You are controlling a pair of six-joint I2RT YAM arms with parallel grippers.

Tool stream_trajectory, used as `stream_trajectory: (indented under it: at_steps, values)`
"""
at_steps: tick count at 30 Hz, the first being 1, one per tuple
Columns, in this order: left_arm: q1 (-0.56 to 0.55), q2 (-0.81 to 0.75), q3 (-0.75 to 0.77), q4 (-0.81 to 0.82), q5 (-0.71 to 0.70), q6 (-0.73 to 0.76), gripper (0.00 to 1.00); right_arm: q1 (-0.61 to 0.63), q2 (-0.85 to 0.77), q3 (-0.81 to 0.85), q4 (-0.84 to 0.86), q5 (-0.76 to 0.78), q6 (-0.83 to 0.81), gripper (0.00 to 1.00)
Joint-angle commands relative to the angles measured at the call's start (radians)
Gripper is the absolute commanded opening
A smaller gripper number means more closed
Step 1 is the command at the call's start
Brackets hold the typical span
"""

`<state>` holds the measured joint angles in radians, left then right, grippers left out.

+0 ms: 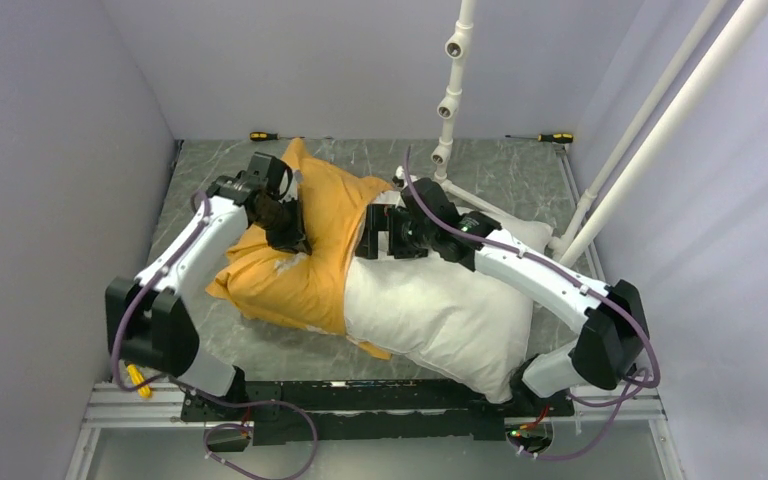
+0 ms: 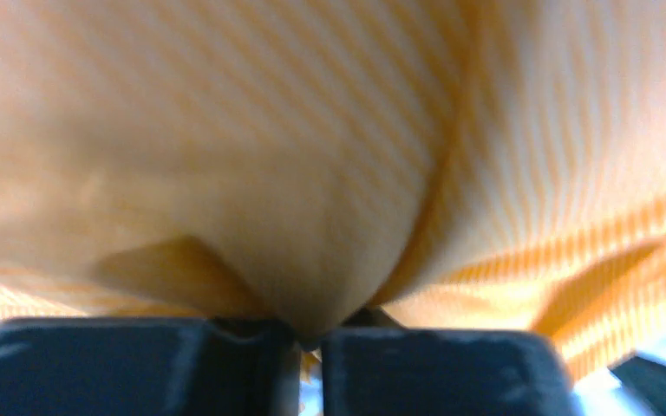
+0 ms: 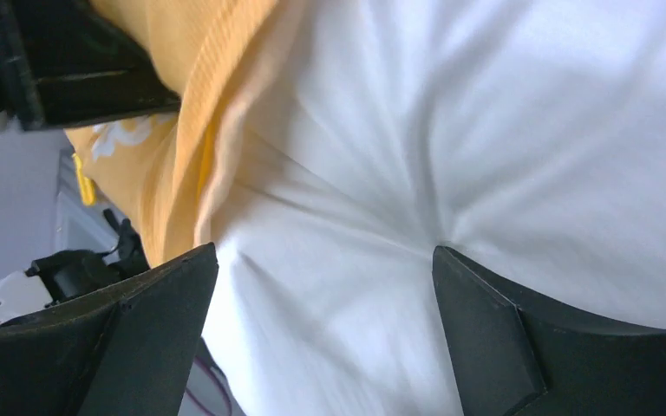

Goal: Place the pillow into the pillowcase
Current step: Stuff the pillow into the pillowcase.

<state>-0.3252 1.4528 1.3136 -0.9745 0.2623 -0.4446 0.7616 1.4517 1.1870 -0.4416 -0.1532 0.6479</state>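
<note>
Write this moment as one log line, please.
pillow: partly inside pillowcase | left gripper: pinching pillowcase fabric | right gripper: open, pressed on pillow

Marbled table (image 1: 520, 170) bearing pillow (image 1: 440, 310), pillowcase (image 1: 310, 260), 2 screwdrivers (image 1: 263, 136)

I lose the pillow (image 1: 440, 310) at its left end, hidden inside the pillowcase (image 1: 300, 270); depth unreadable. Left wrist view blurred; left end effector (image 2: 310, 340) fingers cropped by bottom edge.
</note>
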Motion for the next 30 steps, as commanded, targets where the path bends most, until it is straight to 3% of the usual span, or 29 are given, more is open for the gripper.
stream_trajectory:
  at_steps: [1, 5, 10, 14, 17, 26, 27, 29, 30]
  values:
    - [0.040, 0.112, 0.006, 0.148, 0.070, 0.007, 0.00, -0.021, -0.029, 0.031, -0.397, 0.207, -0.059, 0.99]
    - [0.092, 0.053, -0.016, 0.201, 0.038, 0.017, 0.00, -0.030, -0.090, 0.050, -0.470, 0.297, -0.080, 0.99]
    - [0.187, 0.011, 0.104, 0.085, -0.085, 0.172, 0.00, -0.039, -0.199, 0.088, -0.397, 0.229, -0.095, 0.99]
    - [0.299, 0.052, 0.200, 0.040, -0.150, 0.295, 0.00, -0.054, -0.218, 0.127, -0.365, 0.134, -0.095, 0.99]
    - [0.323, 0.110, 0.283, 0.055, -0.146, 0.341, 0.00, -0.056, -0.221, 0.127, -0.372, 0.124, -0.083, 0.99]
    - [0.350, 0.248, 0.569, -0.031, -0.113, 0.386, 0.00, -0.059, -0.321, 0.052, -0.572, 0.306, -0.007, 0.99]
    - [0.350, 0.255, 0.598, -0.059, -0.115, 0.388, 0.07, -0.059, -0.342, 0.037, -0.605, 0.310, 0.009, 1.00]
    - [0.350, 0.258, 0.626, -0.115, -0.158, 0.381, 0.41, -0.059, -0.397, 0.011, -0.645, 0.299, 0.033, 1.00]
    - [0.350, 0.239, 0.614, -0.124, -0.169, 0.372, 0.50, -0.059, -0.429, -0.006, -0.668, 0.284, 0.047, 1.00]
